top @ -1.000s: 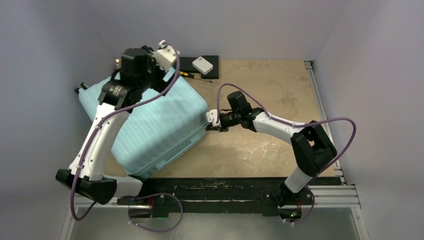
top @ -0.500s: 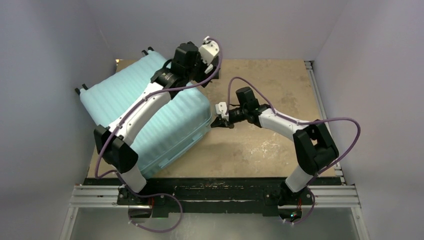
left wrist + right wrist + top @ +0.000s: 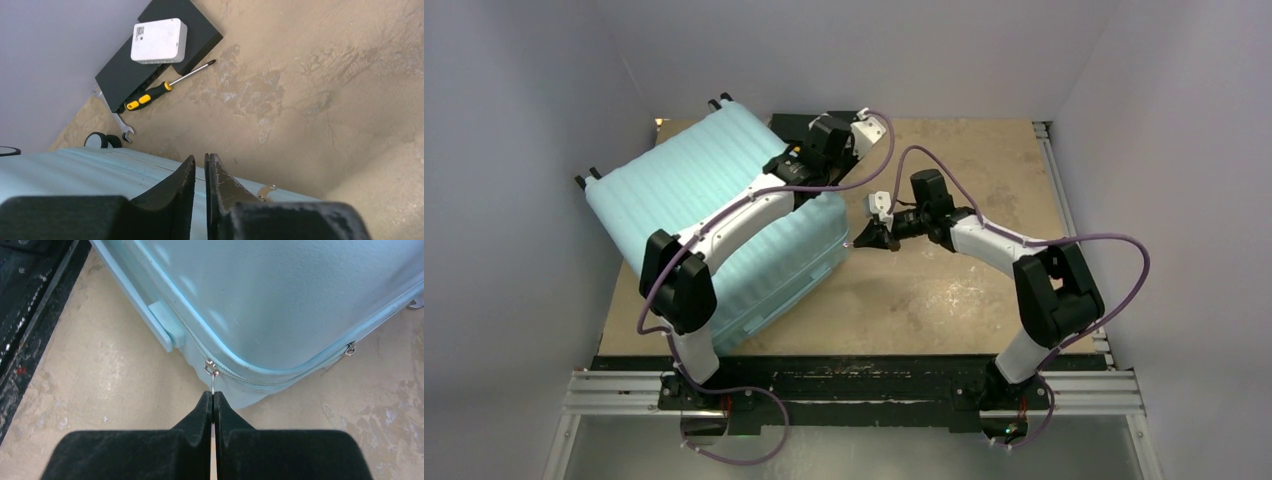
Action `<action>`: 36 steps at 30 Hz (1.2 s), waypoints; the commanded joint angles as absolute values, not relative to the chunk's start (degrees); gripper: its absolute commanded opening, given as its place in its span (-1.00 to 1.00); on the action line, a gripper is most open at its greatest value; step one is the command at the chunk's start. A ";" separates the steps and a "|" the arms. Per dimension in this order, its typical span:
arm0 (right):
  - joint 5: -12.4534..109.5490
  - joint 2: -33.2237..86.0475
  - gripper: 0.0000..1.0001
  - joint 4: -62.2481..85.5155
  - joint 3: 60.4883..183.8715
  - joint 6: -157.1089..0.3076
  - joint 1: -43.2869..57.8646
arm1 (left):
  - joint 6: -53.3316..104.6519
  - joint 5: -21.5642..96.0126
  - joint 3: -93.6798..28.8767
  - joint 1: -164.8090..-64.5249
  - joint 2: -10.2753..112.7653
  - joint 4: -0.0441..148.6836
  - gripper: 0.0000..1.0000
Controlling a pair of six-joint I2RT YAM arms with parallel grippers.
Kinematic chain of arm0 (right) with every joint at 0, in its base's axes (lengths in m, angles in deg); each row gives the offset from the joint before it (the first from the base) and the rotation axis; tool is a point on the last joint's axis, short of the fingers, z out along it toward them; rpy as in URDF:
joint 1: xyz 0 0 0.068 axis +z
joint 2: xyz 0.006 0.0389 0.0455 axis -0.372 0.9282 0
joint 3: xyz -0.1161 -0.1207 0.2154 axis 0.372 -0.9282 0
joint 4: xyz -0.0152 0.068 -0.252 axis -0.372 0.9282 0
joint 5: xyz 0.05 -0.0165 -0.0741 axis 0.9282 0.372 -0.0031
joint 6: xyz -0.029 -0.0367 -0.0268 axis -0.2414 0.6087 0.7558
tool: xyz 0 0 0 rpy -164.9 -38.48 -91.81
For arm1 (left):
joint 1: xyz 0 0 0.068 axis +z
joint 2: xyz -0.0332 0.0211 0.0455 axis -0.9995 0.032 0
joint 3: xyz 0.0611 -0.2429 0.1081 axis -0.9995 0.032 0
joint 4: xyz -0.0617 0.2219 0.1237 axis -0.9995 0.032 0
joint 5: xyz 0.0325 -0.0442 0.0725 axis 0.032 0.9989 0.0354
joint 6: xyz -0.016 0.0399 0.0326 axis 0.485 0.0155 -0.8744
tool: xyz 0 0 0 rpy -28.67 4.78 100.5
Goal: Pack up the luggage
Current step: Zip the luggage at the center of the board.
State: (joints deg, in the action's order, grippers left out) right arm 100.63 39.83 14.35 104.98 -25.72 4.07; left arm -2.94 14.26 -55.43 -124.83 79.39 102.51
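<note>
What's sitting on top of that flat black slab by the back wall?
A small white box rests on the black slab. A screwdriver lies beside it on the table, not on it. Whatever is beneath the box is covered.

Looks like a robotics lab cell rather than a home. Boxed in by plain pale walls (image 3: pixel 524 120), floored with a scuffed tan tabletop (image 3: pixel 944 290), edged by aluminium rail (image 3: pixel 1114 385) carrying bolted robot arms (image 3: pixel 994 243) (purple cables (image 3: pixel 1104 238) looping loose). Littered at the back with a yellow-handled screwdriver (image 3: pixel 160 90) and a wrench (image 3: pixel 119 122).
</note>
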 commanded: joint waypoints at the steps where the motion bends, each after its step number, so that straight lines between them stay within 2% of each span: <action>1: 93.06 38.03 -1.00 7.03 101.01 -35.57 0.92 | -3.79 13.84 -50.70 -124.82 77.28 105.40 -0.88; 2: 91.23 37.31 -1.00 3.82 99.90 -37.60 0.53 | -3.78 13.89 -50.15 -124.82 77.20 105.61 -0.98; 3: 89.90 36.60 -1.00 2.15 98.86 -39.36 0.18 | -3.69 14.07 -49.54 -124.82 77.11 105.87 -1.00; 13: 76.38 34.01 -1.00 -7.87 96.35 -47.87 -1.01 | -3.17 16.83 -45.00 -124.89 74.80 106.18 -1.00; 19: 72.96 38.22 -1.00 -10.83 100.05 -51.56 -0.20 | -3.33 20.09 -43.61 -125.11 73.17 106.42 -1.00; 36: 79.99 52.57 -1.00 -16.18 110.99 -57.72 2.44 | -3.02 23.62 -42.21 -125.65 72.68 106.35 -1.00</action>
State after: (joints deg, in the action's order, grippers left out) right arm 85.88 50.01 -12.84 107.58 -56.43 3.42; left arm -3.02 21.28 -45.51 -125.38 72.24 94.47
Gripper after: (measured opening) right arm 0.007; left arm 0.002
